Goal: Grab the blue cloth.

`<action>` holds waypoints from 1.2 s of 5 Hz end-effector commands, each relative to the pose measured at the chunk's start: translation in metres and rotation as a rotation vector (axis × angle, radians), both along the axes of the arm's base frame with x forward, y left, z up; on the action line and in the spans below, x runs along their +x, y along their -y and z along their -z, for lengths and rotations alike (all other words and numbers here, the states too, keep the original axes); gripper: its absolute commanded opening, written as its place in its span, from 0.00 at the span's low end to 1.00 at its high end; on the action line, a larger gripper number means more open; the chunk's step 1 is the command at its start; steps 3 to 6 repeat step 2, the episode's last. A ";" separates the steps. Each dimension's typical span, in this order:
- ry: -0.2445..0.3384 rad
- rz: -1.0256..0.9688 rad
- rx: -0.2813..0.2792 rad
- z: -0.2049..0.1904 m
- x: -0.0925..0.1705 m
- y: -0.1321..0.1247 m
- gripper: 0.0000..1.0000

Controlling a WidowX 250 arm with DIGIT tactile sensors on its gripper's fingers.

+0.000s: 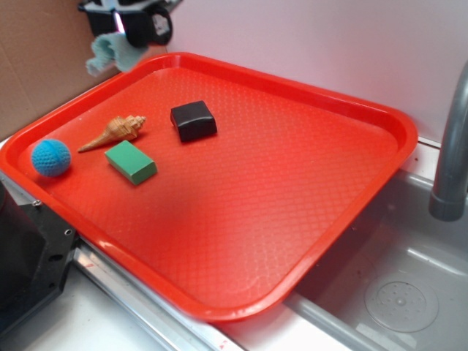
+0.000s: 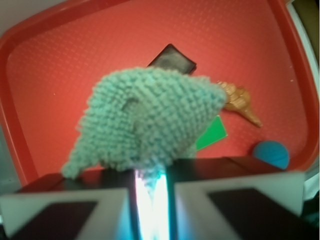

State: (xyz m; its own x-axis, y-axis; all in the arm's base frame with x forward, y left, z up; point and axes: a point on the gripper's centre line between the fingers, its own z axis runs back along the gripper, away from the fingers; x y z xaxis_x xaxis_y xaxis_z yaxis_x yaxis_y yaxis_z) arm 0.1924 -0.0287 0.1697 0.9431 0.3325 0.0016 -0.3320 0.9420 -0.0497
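Note:
The blue cloth is a pale blue-grey knitted rag. It hangs bunched from my gripper, whose jaws are shut on its top edge. In the exterior view the gripper is high above the tray's far left corner, with the cloth dangling below it, clear of the tray.
On the red tray lie a black block, a tan seashell, a green block and a bright blue knitted ball. A grey faucet and sink are at the right. Cardboard stands at the left.

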 end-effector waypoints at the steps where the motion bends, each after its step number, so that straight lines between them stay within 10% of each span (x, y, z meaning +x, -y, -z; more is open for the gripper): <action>1: 0.071 -0.009 0.037 0.002 -0.007 -0.007 0.00; 6: 0.054 -0.054 0.047 0.001 -0.003 -0.013 0.00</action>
